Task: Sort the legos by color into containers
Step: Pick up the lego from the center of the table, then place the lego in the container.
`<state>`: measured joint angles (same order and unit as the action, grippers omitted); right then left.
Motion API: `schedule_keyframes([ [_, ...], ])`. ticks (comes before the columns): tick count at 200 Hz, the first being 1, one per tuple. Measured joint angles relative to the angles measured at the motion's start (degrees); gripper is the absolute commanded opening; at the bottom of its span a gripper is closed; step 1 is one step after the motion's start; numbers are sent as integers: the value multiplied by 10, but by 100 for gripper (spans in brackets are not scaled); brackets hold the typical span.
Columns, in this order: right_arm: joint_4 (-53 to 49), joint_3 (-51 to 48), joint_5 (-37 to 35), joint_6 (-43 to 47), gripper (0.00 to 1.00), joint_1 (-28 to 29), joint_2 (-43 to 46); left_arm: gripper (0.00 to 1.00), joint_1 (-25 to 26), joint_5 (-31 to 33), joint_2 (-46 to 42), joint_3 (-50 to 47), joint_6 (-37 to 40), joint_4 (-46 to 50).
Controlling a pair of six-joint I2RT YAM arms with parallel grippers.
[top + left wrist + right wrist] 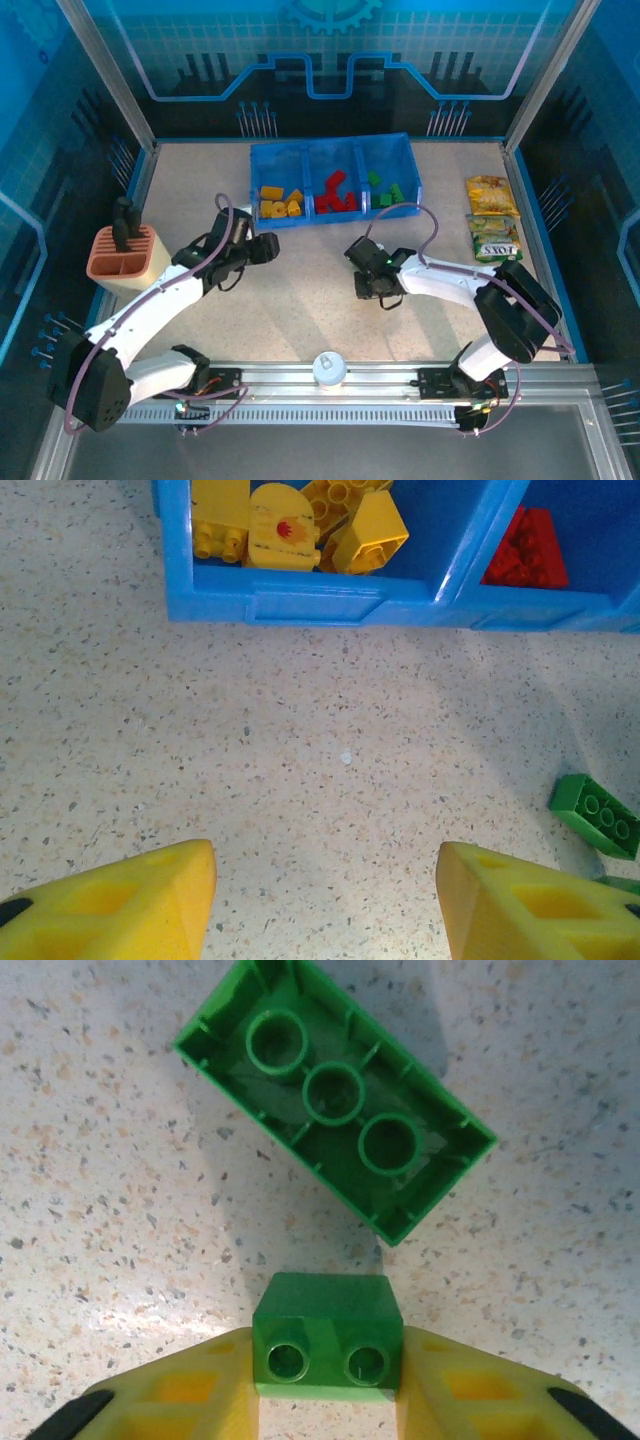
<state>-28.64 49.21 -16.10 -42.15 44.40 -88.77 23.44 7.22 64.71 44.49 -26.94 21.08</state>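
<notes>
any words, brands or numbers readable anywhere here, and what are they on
No text can be read for certain.
lower snack packet: white brand lettering, too blurred to read
upper snack packet: print too small to read
rounded yellow brick: small red printed mark, no letters

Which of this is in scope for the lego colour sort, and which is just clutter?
Job: shallow translucent blue plastic tray, with yellow bricks, red bricks and green bricks in separate compartments; small green plastic brick gripped in the right pincer; larger green brick upside down on the table.
Lying about: two yellow-green snack packets; terracotta slotted holder.
</notes>
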Motion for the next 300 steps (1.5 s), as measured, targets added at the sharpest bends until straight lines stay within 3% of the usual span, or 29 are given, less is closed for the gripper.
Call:
schedule_keyframes([
  [55, -34, 60, -19, 33, 29, -18, 23, 60, 1, 9, -26, -13, 0, 0],
  [88, -54, 117, -16, 82, 30, -102, 68, 61, 25, 32, -43, -31, 0, 2],
  [117, -59, 197, -2, 123, 31, -185, 59, 61, 68, 56, -45, -40, 0, 11],
  [161, -63, 348, 32, 167, 31, -254, -77, 61, 115, 74, -62, -77, -15, 12],
  [217, -98, 479, 48, 188, 33, -276, -226, 61, 150, 91, -101, -103, -42, 22],
  [233, -110, 519, 48, 189, 43, -276, -254, 61, 153, 94, -114, -112, -47, 25],
  [252, -124, 556, 47, 195, 76, -276, -278, 61, 155, 97, -124, -118, -48, 29],
  [278, -122, 558, 41, 193, 79, -274, -277, 61, 156, 99, -135, -119, -52, 33],
  [300, -91, 478, 37, 190, 78, -265, -228, 61, 157, 101, -145, -119, -58, 35],
])
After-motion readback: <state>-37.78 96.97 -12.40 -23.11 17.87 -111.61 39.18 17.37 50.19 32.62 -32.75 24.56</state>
